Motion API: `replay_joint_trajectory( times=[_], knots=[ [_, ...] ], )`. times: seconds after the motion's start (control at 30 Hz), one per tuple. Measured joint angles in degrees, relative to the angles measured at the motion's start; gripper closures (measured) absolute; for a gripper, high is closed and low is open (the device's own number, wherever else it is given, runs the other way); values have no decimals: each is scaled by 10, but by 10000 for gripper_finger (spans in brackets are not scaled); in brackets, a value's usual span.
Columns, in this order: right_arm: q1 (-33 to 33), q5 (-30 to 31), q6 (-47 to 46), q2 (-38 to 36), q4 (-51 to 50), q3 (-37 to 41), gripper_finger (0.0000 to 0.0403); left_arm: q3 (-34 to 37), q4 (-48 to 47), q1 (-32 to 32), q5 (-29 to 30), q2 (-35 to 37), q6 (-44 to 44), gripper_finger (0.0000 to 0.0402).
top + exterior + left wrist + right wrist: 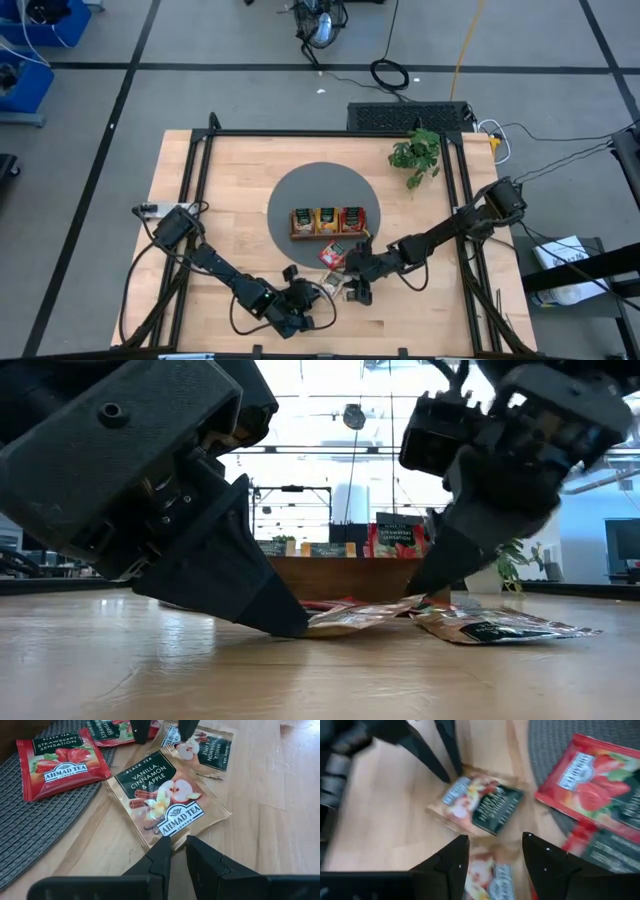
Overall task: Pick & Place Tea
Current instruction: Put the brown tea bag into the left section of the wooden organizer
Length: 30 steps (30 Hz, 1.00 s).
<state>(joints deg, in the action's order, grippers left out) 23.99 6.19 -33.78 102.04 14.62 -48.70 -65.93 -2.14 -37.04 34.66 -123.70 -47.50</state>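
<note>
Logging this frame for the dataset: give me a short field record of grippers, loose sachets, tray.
left gripper: fingers nearly closed at the edge of a vanilla, cinnamon & apple sachet lying flat on the wooden table
right gripper: open, hovering over a second vanilla sachet
strawberry sachets: loose on the round grey mat
wooden tray: on the mat, holds upright sachets

We see glossy foil-like tea sachets (167,802), a matt woven grey mat (35,827), smooth pale wood table (270,815), matt black plastic fingers (205,862).
</note>
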Motion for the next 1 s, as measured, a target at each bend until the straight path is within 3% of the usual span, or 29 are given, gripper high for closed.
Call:
replay_joint_trajectory(
  times=[0.4,1.0],
  knots=[
    [-38,-122,-81,26,70,27,242,1,9,1,4,-1,13,335],
    [-57,-162,-101,29,109,28,261,1,12,1,5,-1,19,335]
  ],
)
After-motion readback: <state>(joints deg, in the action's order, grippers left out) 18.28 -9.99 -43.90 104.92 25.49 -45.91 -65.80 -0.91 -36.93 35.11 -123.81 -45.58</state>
